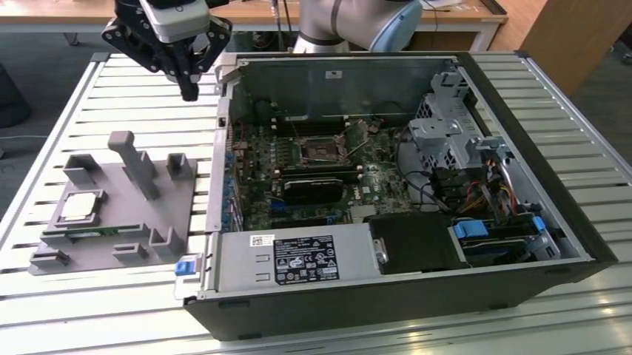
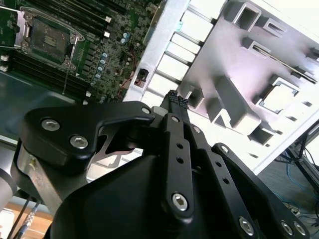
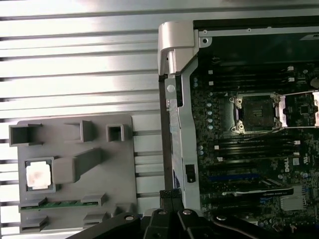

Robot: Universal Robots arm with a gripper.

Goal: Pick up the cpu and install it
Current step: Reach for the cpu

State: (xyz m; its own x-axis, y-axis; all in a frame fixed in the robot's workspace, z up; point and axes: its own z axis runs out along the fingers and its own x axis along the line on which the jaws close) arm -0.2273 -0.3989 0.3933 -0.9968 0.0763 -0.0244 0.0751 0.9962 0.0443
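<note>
The cpu [image 1: 81, 205] is a small silver-grey square lying flat in a recess of the grey tray [image 1: 183, 209], on the slatted table at the exterior view's left. Both wrist views show the cpu [image 3: 39, 175] [image 2: 277, 97] in its tray [image 3: 114, 169] [image 2: 227, 55]. My gripper [image 1: 188, 92] hangs above the table beyond the tray, beside the computer case's corner, well apart from the cpu. Its fingers [image 2: 175, 99] [image 3: 172, 194] are shut together with nothing between them. The dark square socket [image 1: 321, 150] [image 3: 256, 112] [image 2: 47, 37] sits on the motherboard with its metal bracket swung open.
The open computer case [image 1: 232, 89] lies on its side on the slatted table [image 1: 109, 133]; its metal wall stands between tray and motherboard. A green memory stick [image 1: 94, 234] [image 3: 60, 203] rests in the tray near the cpu. The tray has upright posts [image 1: 133, 159].
</note>
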